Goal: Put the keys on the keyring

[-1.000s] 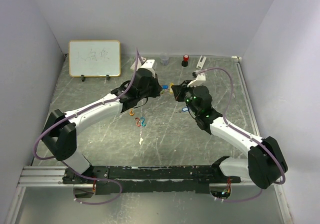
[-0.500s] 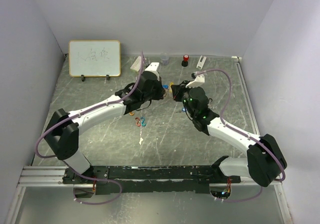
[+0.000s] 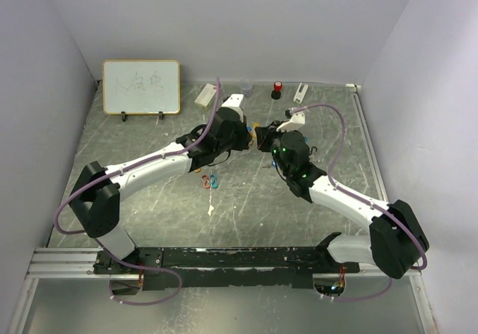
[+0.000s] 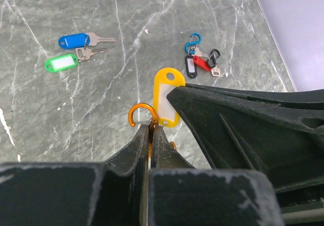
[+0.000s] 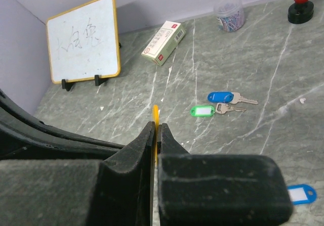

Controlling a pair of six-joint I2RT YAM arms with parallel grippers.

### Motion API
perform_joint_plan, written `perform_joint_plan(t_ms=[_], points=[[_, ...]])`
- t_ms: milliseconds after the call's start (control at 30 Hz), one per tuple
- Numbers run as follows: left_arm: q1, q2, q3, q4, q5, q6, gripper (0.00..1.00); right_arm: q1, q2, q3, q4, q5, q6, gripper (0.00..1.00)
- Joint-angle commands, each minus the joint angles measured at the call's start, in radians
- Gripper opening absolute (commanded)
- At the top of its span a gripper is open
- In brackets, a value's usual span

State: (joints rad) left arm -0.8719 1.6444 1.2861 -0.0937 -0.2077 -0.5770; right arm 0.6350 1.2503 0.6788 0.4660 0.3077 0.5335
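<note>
1. The left pincer (image 4: 152, 129) is clenched on the orange ring (image 4: 136, 115). The right pincer (image 5: 156, 131) grips the yellow key tag (image 4: 165, 97) just beside it.
2. The right pincer's black body blocks the near desk (image 4: 101, 109).
3. Beyond lie the blue-tagged key (image 4: 76, 40) and green-tagged key (image 4: 62, 63), well apart from a clip bunch (image 4: 201, 59).

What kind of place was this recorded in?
Probably a lab robot cell: a marbled tabletop boxed in by plain white walls, a mounting rail at the near edge, and a small whiteboard propped at the back.

Yellow tag (image 5: 155, 116) stands upright, edge-on, pinched in my right pincer (image 5: 156, 132); blue-tagged key (image 5: 221, 96) and green-tagged key (image 5: 202, 111) lie flat beyond it.
</note>
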Motion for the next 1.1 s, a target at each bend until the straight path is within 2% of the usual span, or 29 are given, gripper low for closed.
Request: perform_joint_plan(t_ms=[0, 433, 1067], points=[[-0.017, 0.020, 0.044, 0.018, -0.026, -0.010, 0.07, 0.012, -0.036, 0.022, 0.026, 0.034, 0.006, 0.00], [-0.030, 0.040, 0.056, 0.017, -0.049, -0.015, 0.07, 0.017, -0.063, 0.019, 0.012, 0.048, -0.002, 0.00], [-0.032, -0.040, -0.002, 0.050, -0.084, -0.023, 0.07, 0.023, -0.055, 0.022, -0.001, 0.038, -0.013, 0.00]])
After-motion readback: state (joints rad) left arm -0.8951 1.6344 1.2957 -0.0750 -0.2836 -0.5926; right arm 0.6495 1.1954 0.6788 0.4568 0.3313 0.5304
